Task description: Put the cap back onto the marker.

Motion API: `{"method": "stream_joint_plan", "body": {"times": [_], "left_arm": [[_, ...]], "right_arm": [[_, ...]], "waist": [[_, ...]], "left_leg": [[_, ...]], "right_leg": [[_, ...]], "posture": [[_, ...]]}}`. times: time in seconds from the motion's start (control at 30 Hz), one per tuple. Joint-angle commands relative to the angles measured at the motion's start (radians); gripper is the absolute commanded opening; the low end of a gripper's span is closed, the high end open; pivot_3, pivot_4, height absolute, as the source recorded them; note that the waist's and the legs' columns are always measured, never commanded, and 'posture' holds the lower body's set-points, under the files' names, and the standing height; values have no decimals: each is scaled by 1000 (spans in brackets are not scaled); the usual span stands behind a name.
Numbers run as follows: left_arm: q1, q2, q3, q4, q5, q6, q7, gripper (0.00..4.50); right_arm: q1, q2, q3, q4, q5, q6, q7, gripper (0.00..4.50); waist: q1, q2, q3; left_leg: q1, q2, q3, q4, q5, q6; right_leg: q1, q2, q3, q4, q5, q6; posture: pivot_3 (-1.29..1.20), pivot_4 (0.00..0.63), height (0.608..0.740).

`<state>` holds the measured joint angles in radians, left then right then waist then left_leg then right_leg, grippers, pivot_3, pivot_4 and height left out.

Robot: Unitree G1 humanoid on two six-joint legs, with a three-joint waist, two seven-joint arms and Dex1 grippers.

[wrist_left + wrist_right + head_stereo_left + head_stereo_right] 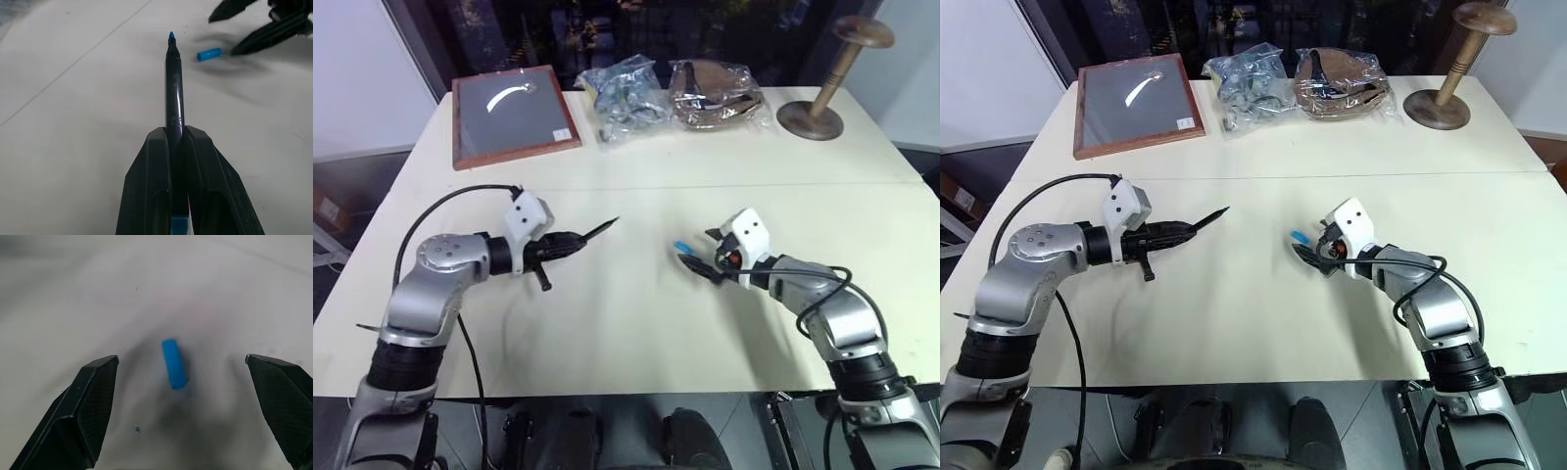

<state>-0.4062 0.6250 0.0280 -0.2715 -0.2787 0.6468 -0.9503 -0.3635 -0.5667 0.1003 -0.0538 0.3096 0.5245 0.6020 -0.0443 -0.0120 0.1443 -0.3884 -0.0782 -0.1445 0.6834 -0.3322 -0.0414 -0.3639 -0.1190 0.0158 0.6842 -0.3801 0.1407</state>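
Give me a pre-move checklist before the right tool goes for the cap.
1. Marker clamped in the left tool: ok.
2. Marker's blue tip bare and pointing out past the fingers: ok.
3. Right tool open: ok.
4. Cap lying free on the table, nothing touching it: ok.
5. Cap between the right tool's fingers: ok, but it lies off-axis.
6. Which end of the cap is the open one: cannot tell.

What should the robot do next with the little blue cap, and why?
Probably ease the open right gripper forward and close on the cap. It lies loose on the table between the spread fingers, ungripped, while the left gripper already holds the marker, tip bare.
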Motion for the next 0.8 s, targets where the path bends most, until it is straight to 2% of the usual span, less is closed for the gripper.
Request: {"method": "stream_joint_plan", "body": {"times": [0.03,0.5,0.63,0.77,0.8], "left_arm": [[13,24,37,-56,-27,7,29,11],[38,64,25,-73,-69,3,72,11],[32,64,17,-67,-72,-3,77,0],[30,67,11,-64,-71,-10,75,0],[30,67,10,-63,-71,-11,75,0]], "right_arm": [[-26,24,10,46,-32,-58,23,4324],[-55,99,10,185,-109,-136,49,4324],[-45,94,7,185,-118,-137,60,2454],[-34,91,5,180,-124,-136,62,282],[-32,91,5,179,-125,-136,63,10]], "waist": [[0,0,0],[-1,0,0],[-2,0,0],[0,0,0],[0,0,0]], "left_leg": [[0,0,0,0,0,0],[0,1,1,0,0,0],[0,1,1,0,0,0],[0,1,1,0,0,0],[0,1,1,0,0,0]], "right_leg": [[0,0,0,0,0,0],[-1,0,0,0,0,0],[-1,0,0,0,0,0],[-1,0,0,0,0,0],[-1,0,0,0,0,0]], "posture": [[0,150,740],[0,150,740],[0,150,740],[0,150,740],[0,150,740]]}}
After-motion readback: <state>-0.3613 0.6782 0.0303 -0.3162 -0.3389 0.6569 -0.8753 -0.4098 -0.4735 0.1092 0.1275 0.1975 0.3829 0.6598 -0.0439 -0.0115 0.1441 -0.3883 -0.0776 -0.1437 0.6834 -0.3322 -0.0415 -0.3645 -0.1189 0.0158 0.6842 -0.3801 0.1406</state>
